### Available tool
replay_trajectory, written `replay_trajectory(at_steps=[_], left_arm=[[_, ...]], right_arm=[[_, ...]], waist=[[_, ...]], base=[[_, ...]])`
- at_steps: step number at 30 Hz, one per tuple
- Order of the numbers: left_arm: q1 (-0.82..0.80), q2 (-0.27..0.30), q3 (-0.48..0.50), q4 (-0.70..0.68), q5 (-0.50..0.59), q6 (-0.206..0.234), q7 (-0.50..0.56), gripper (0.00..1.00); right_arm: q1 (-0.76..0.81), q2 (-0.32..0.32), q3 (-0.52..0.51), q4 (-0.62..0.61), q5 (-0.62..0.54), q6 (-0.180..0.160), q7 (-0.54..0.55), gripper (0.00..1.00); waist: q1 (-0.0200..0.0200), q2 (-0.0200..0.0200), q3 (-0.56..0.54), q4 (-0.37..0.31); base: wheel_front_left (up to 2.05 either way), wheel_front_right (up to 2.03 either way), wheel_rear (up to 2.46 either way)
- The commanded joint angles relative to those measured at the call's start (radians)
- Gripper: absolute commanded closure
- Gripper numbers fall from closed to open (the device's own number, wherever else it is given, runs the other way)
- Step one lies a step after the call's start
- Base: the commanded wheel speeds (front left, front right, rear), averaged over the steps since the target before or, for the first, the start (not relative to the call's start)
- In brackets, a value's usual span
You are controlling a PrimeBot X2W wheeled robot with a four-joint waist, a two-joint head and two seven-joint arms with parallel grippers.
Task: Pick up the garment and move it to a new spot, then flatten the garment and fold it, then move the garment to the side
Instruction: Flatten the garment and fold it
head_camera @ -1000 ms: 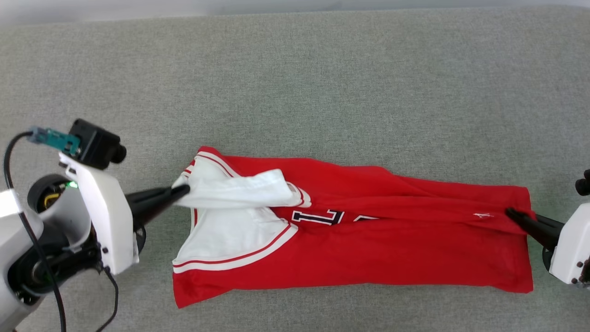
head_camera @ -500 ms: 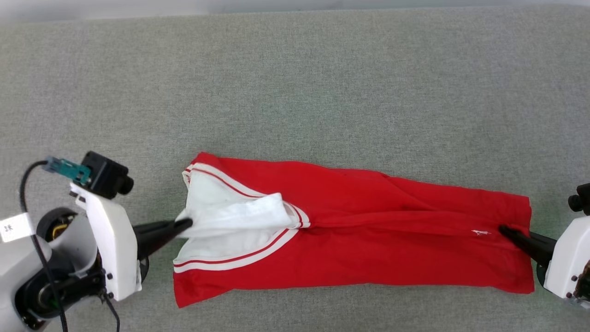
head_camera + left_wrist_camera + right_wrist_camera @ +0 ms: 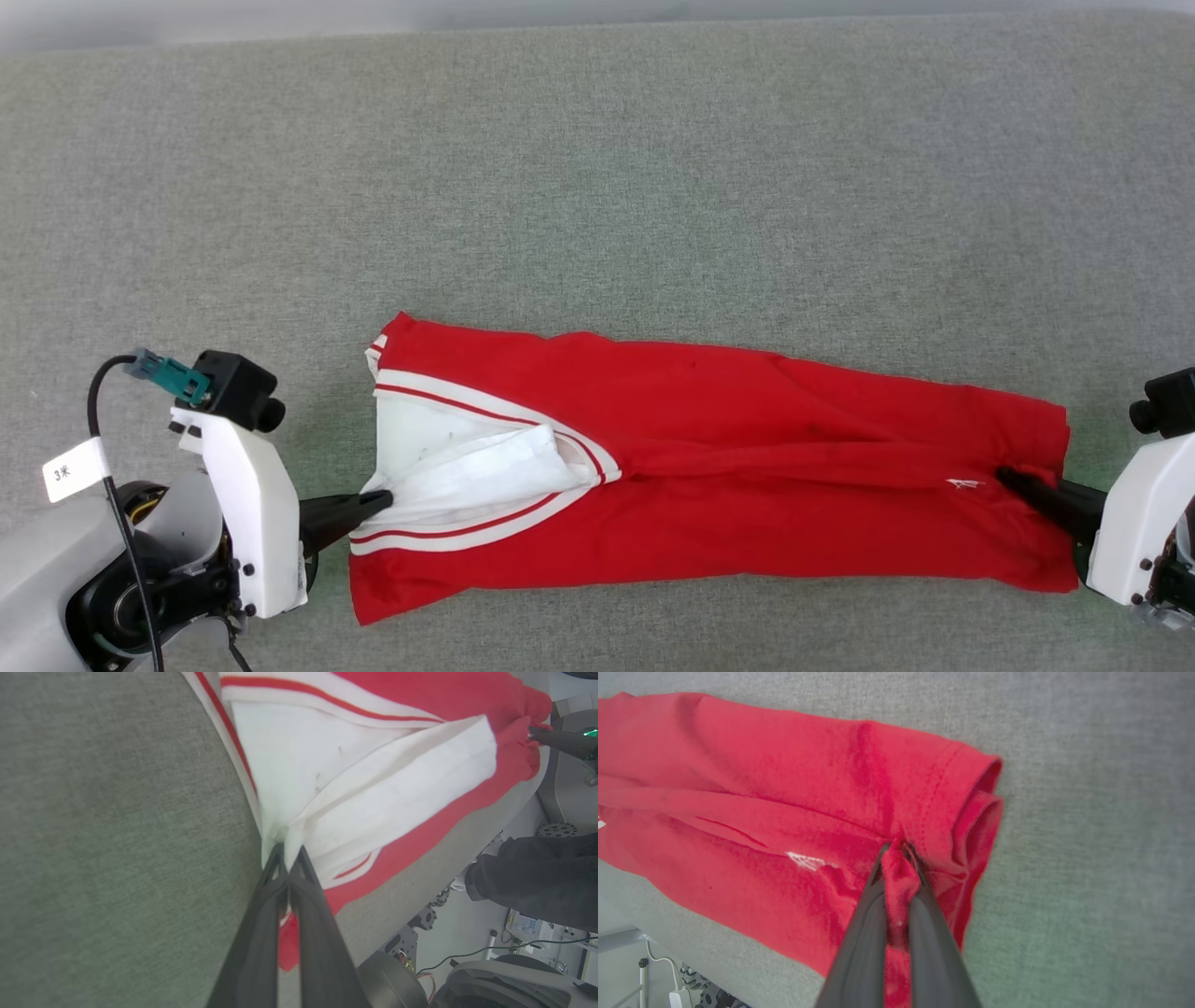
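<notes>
Head view: left fingers (image 3: 347,514) and right fingers (image 3: 1038,495) pinch the garment (image 3: 747,532); a cable tag (image 3: 71,471) reads "3米".

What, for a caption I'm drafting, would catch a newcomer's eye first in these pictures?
The red jersey-style T-shirt with a white, stripe-trimmed area stands out at once. It lies stretched sideways across the grey fabric-covered surface. A dark two-fingered gripper is shut on it at each end: the left end effector pinches white cloth, and the right end effector pinches red cloth near the hem.
</notes>
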Motion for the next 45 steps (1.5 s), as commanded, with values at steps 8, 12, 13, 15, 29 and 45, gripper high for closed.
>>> replay_trajectory(at_steps=[8,12,13,15,29,45], left_arm=[[0.018,-0.009,0.004,0.015,0.001,0.034,-0.018,0.0],[0.019,-0.004,0.029,-0.005,0.0,0.035,-0.061,0.0],[0.022,-0.004,0.038,-0.009,-0.002,0.035,-0.082,0.0],[0.034,-0.003,0.051,-0.024,-0.013,0.038,-0.109,0.0],[0.092,-0.071,0.14,-0.002,0.186,0.047,-0.556,0.0],[0.356,-0.326,0.488,0.006,0.69,0.037,-0.657,0.0]], right_arm=[[0.021,0.029,-0.012,0.025,0.013,-0.002,0.022,0.95],[0.034,0.033,-0.031,0.027,0.012,-0.002,0.033,0.61],[0.038,0.036,-0.039,0.026,0.016,-0.002,0.035,0.55],[0.039,0.042,-0.062,0.017,0.016,-0.002,0.025,0.14],[0.151,0.109,-0.221,-0.16,-0.053,-0.001,-0.254,0.0],[0.289,0.131,-0.147,-0.021,-0.278,-0.001,-0.694,0.0]], waist=[[0.0,0.0,-0.025,0.004],[0.0,0.0,-0.046,0.006],[0.0,0.0,-0.052,0.006],[0.0,0.0,-0.063,0.008],[0.0,0.0,-0.153,0.063],[0.0,0.0,-0.212,0.102]], base=[[0.0,0.0,0.0],[0.0,0.0,0.0],[0.0,0.0,0.0],[0.0,0.0,0.0],[0.0,0.0,0.0],[0.0,0.0,0.0]])
